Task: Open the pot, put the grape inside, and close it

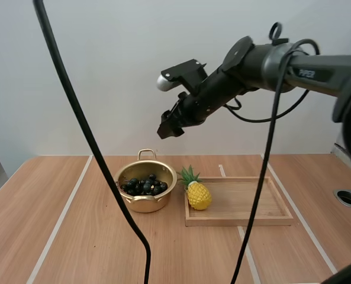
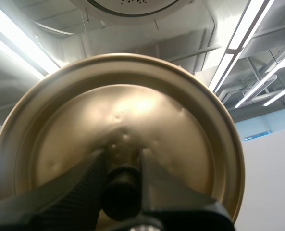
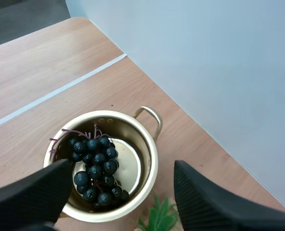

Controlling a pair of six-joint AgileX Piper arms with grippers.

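Pinching the black knob [image 2: 121, 190] of the lid [image 2: 147, 110], my left fingers [image 2: 82, 185] are clamped on the best hold: the lid looks a thin, stiff, light metal disc, smooth enough to slip if taken by its rim. Round, it has no long axis; its knob points back along the fingers toward the wrist and its hollow side faces away. My right fingers [image 3: 31, 192] stand apart, empty, above the pot [image 1: 141, 204], which sits near the far edge of the tabletop [image 1: 74, 236] just beside the wooden tray [image 1: 240, 220], grapes [image 3: 96, 168] already inside.
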